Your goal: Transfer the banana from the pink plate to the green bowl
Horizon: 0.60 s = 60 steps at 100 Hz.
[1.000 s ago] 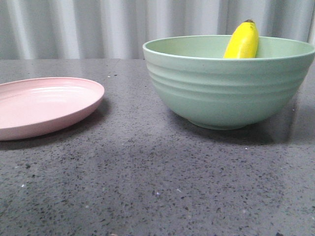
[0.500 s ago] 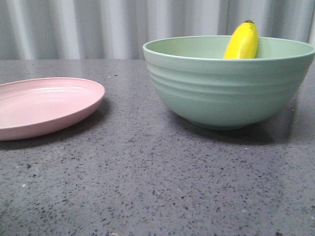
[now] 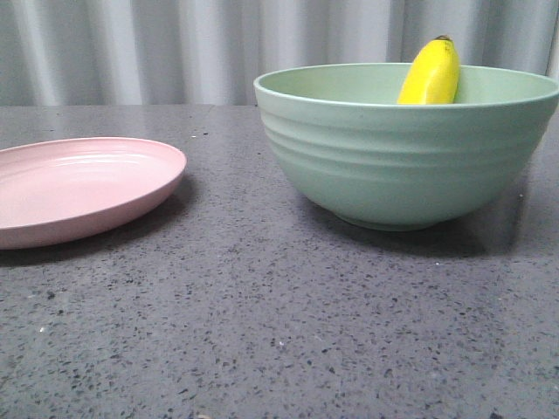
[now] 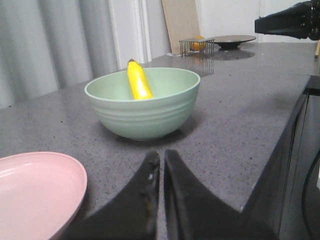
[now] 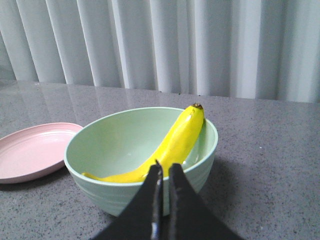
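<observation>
Front view: banana (image 3: 431, 73) sits in the bowl (image 3: 406, 153), tip poking over the far rim, leaning on the wall – plate (image 3: 79, 186) is bare, off to the left on the table (image 3: 279, 332)

Left wrist: left gripper (image 4: 161, 165) jaws pressed nearly together, gripping nothing, low over the table between plate and bowl

Right wrist: right gripper (image 5: 163, 172) – jaws also narrow, nothing held, just in front of the bowl
</observation>
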Tool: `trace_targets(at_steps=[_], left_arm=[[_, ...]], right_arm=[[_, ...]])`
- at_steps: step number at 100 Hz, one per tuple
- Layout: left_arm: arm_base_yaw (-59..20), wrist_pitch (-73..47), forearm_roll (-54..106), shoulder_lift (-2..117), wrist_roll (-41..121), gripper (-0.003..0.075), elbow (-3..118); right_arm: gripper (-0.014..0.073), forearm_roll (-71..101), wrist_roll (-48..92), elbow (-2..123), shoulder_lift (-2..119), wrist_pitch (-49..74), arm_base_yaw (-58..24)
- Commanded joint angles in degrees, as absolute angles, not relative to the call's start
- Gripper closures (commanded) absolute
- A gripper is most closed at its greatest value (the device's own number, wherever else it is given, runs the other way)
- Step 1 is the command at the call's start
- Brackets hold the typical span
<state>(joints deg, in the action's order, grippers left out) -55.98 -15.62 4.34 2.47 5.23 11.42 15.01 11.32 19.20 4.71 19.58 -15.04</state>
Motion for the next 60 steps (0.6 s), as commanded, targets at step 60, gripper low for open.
trace_targets(at_steps=[60], left_arm=[[-35.6, 15.8, 0.6, 3.0, 4.7, 0.0741, -0.7]], right_arm=[[0.0659, 14.9, 12.0, 20.3, 5.3, 15.3, -14.9]])
